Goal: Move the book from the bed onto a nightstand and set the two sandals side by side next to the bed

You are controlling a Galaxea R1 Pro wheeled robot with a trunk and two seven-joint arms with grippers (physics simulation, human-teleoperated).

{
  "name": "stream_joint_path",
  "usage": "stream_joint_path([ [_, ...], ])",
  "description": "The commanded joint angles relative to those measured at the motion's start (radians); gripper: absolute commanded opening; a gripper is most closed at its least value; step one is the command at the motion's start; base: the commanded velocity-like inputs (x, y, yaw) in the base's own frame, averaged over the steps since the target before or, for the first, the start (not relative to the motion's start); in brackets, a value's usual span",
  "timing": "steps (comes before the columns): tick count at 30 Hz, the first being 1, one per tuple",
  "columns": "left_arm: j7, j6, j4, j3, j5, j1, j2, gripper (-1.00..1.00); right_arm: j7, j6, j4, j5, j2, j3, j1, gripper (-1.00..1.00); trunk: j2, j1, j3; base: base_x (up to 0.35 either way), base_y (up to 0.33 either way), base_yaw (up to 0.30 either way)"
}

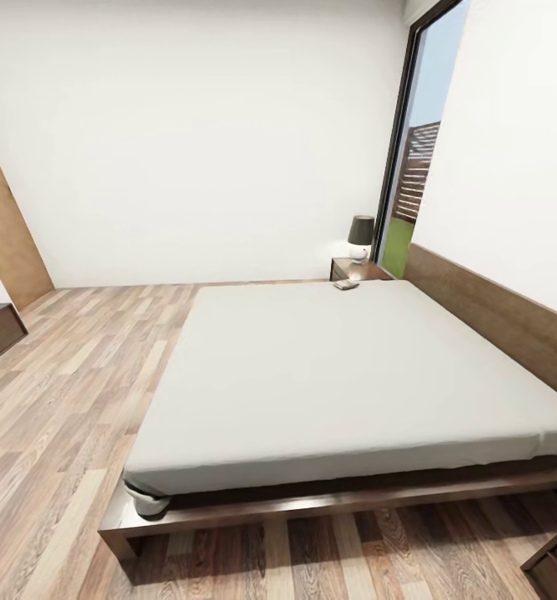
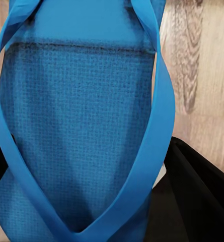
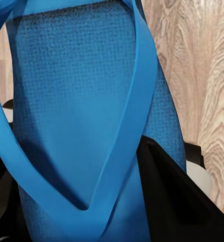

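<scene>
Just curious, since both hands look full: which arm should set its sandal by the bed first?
Probably left. Left gripper and right gripper each hold a blue sandal, but the wood floor beside the bed lies leftward.

Room's bright and evenly lit from my head camera, daylight coming in through the tall window (image 1: 412, 158) at about 2 o'clock. White walls nearly blow out. There's a soft shadow under the bed (image 1: 337, 367) frame, and things stretch toward the edges, wide-angle-style. My wrist cameras are dimmer, with each blue sandal (image 2: 76, 126) (image 3: 81, 111) so close it's soft and slightly blurry.
</scene>
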Motion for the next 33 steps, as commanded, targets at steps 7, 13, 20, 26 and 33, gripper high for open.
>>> stream_joint_path([
  [7,0.005,0.013,0.002,-0.007,0.009,-0.007,0.0,-1.0,0.005,0.004,-0.001,0.005,0.0,-0.008,0.0,-1.0,-0.05,0.027,-0.023,0.0,0.0,0.0],
  [13,0.005,0.08,0.002,-0.002,0.014,-0.024,0.003,-1.0,0.005,0.003,-0.002,0.004,0.0,-0.008,0.0,-1.0,-0.092,0.05,-0.042,0.0,0.0,0.0],
  [20,0.005,0.127,0.002,0.0,0.017,-0.055,0.002,-1.0,-0.012,0.011,-0.01,0.002,0.0,-0.011,0.0,-1.0,-0.141,0.077,-0.064,0.0,0.0,0.0],
  [26,0.006,0.146,0.002,0.001,0.018,-0.073,0.001,-1.0,-0.069,0.022,-0.017,0.002,0.0,-0.01,0.0,-1.0,-0.183,0.1,-0.083,0.0,0.0,0.0],
  [33,0.009,0.169,0.001,0.002,0.018,-0.087,0.001,-1.0,-0.083,0.027,-0.019,0.001,0.0,-0.01,-0.002,-1.0,-0.232,0.127,-0.105,0.0,0.0,0.0],
])
